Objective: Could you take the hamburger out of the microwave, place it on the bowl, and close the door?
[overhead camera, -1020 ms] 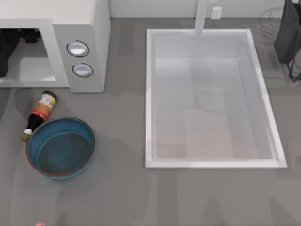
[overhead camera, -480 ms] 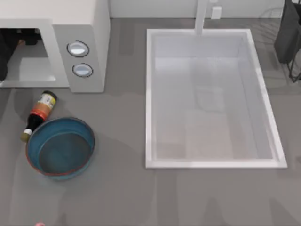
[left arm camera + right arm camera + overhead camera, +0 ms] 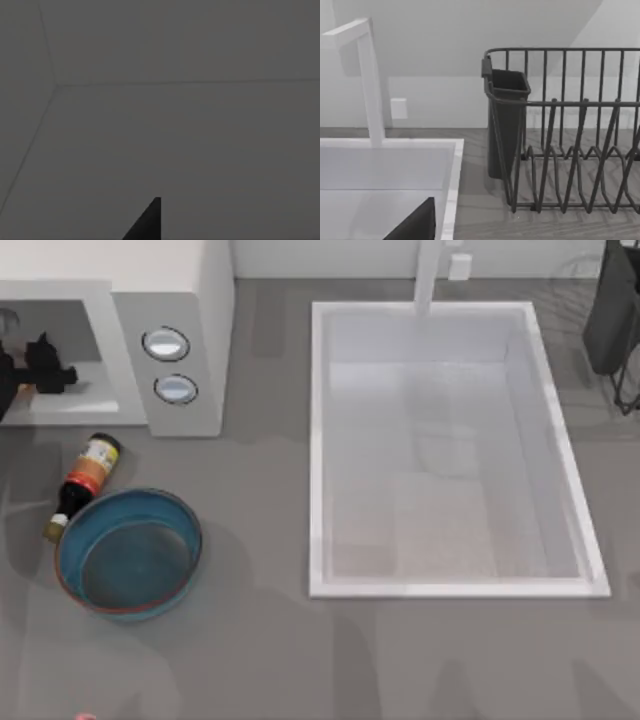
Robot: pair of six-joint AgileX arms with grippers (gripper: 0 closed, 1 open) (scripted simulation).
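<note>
The white microwave (image 3: 175, 300) stands at the table's back left with its cavity open toward the front. My left gripper (image 3: 42, 365) is a black shape inside the cavity mouth, above its floor. A small orange-tan speck (image 3: 23, 388) shows against it; I cannot tell whether that is the hamburger, which is otherwise hidden. The left wrist view is dark, with plain cavity walls and one black fingertip (image 3: 149, 220). The blue bowl (image 3: 128, 552) with its reddish rim sits empty in front of the microwave. The door is out of view. One dark fingertip (image 3: 415, 225) of my parked right gripper shows in the right wrist view.
A dark bottle (image 3: 82, 483) lies between the microwave and the bowl, touching the bowl's rim. A large white sink (image 3: 318, 450) with a faucet (image 3: 430, 275) takes up the table's middle and right. A black dish rack (image 3: 570, 130) stands at the back right.
My left gripper has come out from deep in the cavity toward its front opening, and now stands out as a black shape over the cavity floor. Bowl and bottle have not moved.
</note>
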